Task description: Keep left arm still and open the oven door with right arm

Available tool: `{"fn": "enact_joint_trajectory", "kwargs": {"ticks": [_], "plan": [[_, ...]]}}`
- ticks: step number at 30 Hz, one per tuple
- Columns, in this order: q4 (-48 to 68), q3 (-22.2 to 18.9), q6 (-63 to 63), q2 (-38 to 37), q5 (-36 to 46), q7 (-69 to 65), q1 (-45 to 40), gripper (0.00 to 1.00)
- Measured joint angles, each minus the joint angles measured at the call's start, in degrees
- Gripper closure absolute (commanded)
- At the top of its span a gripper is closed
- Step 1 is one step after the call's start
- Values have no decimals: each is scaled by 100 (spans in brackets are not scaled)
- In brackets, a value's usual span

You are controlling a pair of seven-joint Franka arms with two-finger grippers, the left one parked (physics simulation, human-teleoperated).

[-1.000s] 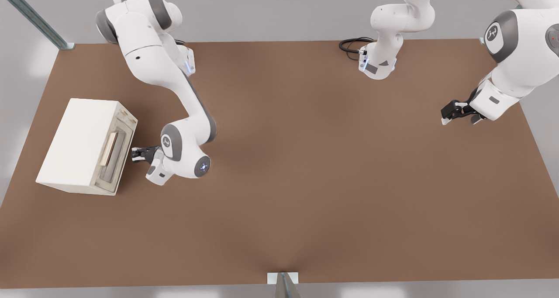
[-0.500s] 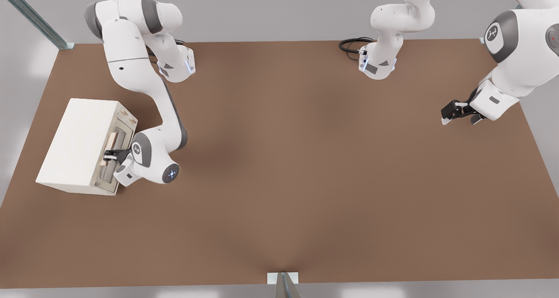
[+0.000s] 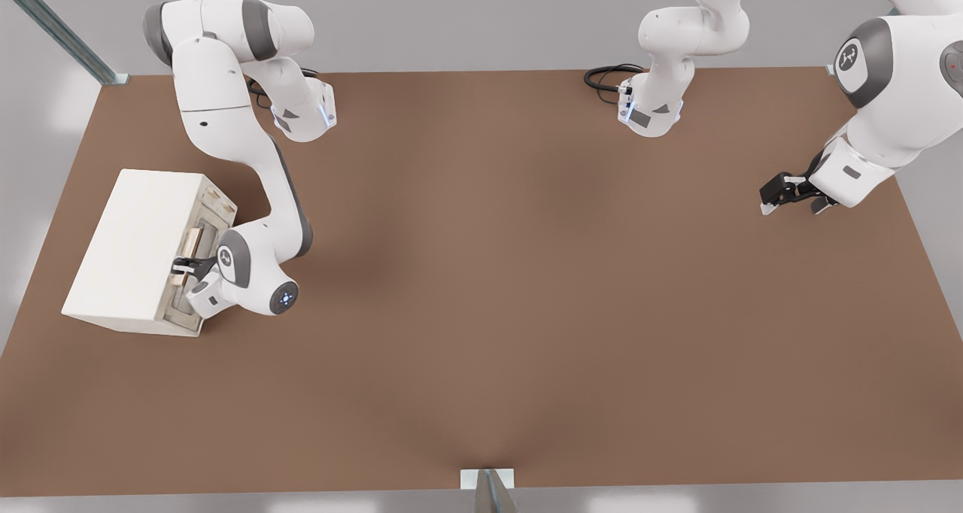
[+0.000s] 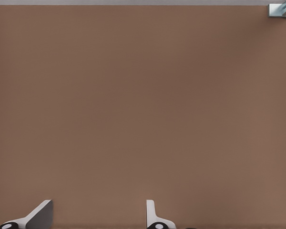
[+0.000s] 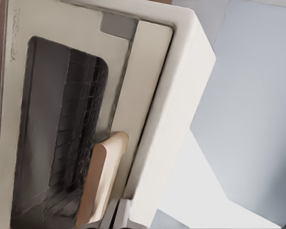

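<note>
The cream-white oven (image 3: 128, 246) sits on the table at the front view's left. Its oven door (image 3: 197, 276) faces the front view's right and stands closed, with its grey window (image 5: 57, 138) and pale tan bar handle (image 5: 101, 179) filling the right wrist view. The right arm (image 3: 252, 197) reaches down from the back left to the door. Its gripper (image 3: 180, 268) is at the handle, near the handle's front end. The arm's wrist covers the lower part of the door in the front view.
The brown table (image 3: 527, 310) spreads wide to the front view's right of the oven. A black cable (image 3: 606, 77) lies coiled at the back edge. Metal brackets mark the back left corner (image 3: 113, 77) and the front edge (image 3: 487, 479).
The right arm swung from beside the oven's front toward the door. Its gripper reached the handle half a second ago and has since moved slightly further in. The door has not moved.
</note>
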Motion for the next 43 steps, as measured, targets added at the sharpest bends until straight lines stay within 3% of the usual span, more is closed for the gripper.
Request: {"fn": "enact_joint_trajectory", "kwargs": {"ticks": [12, 16, 17, 18, 19, 22, 28, 43], "plan": [[-14, 43, 32, 52, 80, 289, 147, 100], [428, 355, 46, 50, 693, 358, 526, 99], [782, 513, 43, 56, 968, 370, 570, 77], [1397, 601, 27, 50, 1480, 320, 512, 32], [2158, 660, -56, 42, 2122, 209, 191, 0], [3062, 837, -524, -974, 3315, -321, -817, 0], [3538, 811, -805, -1203, 4591, -1421, -1615, 0], [3541, 956, -849, -1352, 5004, -2924, -1806, 0]]}}
